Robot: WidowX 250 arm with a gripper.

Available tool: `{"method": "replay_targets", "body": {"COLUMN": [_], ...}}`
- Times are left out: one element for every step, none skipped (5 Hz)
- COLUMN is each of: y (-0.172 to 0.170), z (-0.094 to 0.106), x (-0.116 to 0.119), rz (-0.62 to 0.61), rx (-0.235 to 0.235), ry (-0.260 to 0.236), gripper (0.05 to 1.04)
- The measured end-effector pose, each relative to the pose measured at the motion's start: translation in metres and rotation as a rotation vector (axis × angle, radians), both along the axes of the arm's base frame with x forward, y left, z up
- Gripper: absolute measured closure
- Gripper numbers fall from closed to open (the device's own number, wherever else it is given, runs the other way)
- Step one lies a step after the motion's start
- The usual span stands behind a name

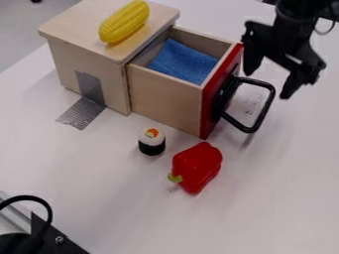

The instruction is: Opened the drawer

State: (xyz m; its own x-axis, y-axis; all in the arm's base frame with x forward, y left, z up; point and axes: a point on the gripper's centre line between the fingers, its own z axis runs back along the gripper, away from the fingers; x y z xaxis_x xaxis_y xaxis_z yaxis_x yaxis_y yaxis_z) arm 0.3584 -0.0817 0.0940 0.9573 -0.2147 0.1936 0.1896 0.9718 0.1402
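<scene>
The black gripper [268, 84] hangs at the upper right, its two fingers spread wide apart with nothing between them. It is above and beside the drawer's black handle [266, 110]. The drawer [165, 98], with light wooden sides and a red front [213, 99], stands pulled out from the wooden cabinet [89, 62]. A blue cloth [182, 62] lies inside it.
A yellow corn cob [124, 21] lies on the cabinet top. In front of the drawer are a sushi roll [152, 142] and a red pepper [197, 167]. Grey tape [83, 113] joins cabinet and table. Black equipment [49, 240] occupies the lower left corner.
</scene>
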Motion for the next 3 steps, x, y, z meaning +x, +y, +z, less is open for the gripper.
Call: {"method": "replay_targets", "body": {"y": [0.004, 0.019, 0.037], "z": [0.027, 0.039, 0.031], "x": [-0.005, -0.01, -0.02], "rz": [0.052, 0.108, 0.155], "rx": [-0.036, -0.065, -0.08], "ry": [-0.001, 0.012, 0.06], "gripper": [0.085, 0.085, 0.085]}}
